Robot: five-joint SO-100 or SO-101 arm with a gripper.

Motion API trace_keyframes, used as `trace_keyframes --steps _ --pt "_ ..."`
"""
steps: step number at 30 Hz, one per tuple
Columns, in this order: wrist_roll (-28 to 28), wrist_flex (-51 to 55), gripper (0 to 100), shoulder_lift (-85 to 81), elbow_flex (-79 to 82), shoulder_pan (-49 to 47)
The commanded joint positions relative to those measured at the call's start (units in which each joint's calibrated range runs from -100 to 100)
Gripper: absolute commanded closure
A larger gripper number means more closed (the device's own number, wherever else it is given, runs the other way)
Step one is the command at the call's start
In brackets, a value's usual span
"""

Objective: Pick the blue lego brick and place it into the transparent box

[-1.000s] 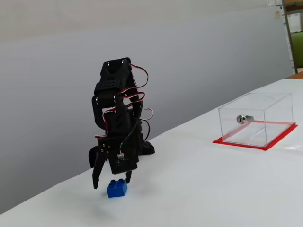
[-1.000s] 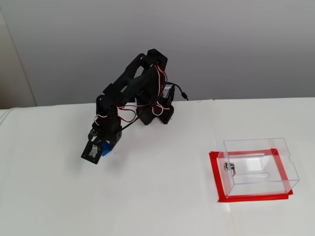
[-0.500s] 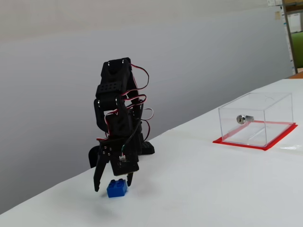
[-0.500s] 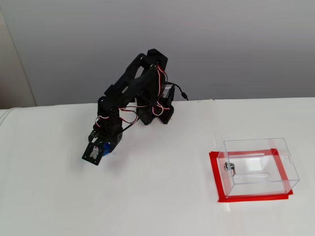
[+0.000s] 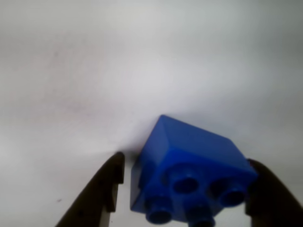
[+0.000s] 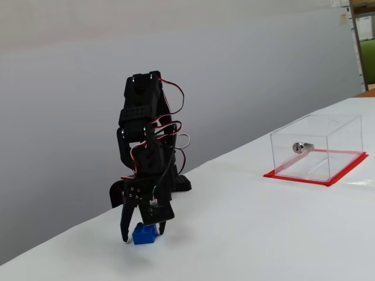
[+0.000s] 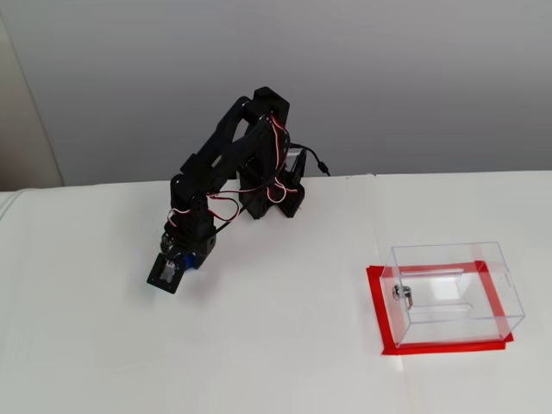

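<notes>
The blue lego brick (image 5: 189,161) lies tilted on the white table, studs facing the wrist camera. My gripper (image 5: 187,161) is lowered around it. The right finger (image 5: 270,194) touches the brick, and the left finger (image 5: 102,189) stands a small gap away, so the jaws are open around it. In a fixed view the gripper (image 6: 143,234) straddles the brick (image 6: 145,235) on the table. The transparent box (image 6: 343,137), with its silver lock (image 6: 299,147) and red-edged base (image 6: 293,175), stands far to the right. It also shows in the other fixed view (image 7: 448,259), right of the arm.
The arm's base (image 7: 272,198) stands at the back of the white table (image 7: 285,345), near the grey wall. A black cable (image 7: 321,166) runs off behind the base. Open table lies between the arm and the box.
</notes>
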Motion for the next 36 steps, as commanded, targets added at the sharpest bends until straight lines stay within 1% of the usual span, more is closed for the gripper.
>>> trace_keyframes --steps 1,4,18,22,36 --pt "0.1 -0.7 86 0.0 -1.0 0.6" --pt "0.1 -0.7 91 0.0 -0.6 0.6" --pt "-0.2 -0.7 91 -1.9 -2.2 -0.7" --pt "-0.2 -1.0 91 -6.8 -2.8 -2.2" --pt "-0.2 -8.1 91 -31.7 -2.6 -7.9"
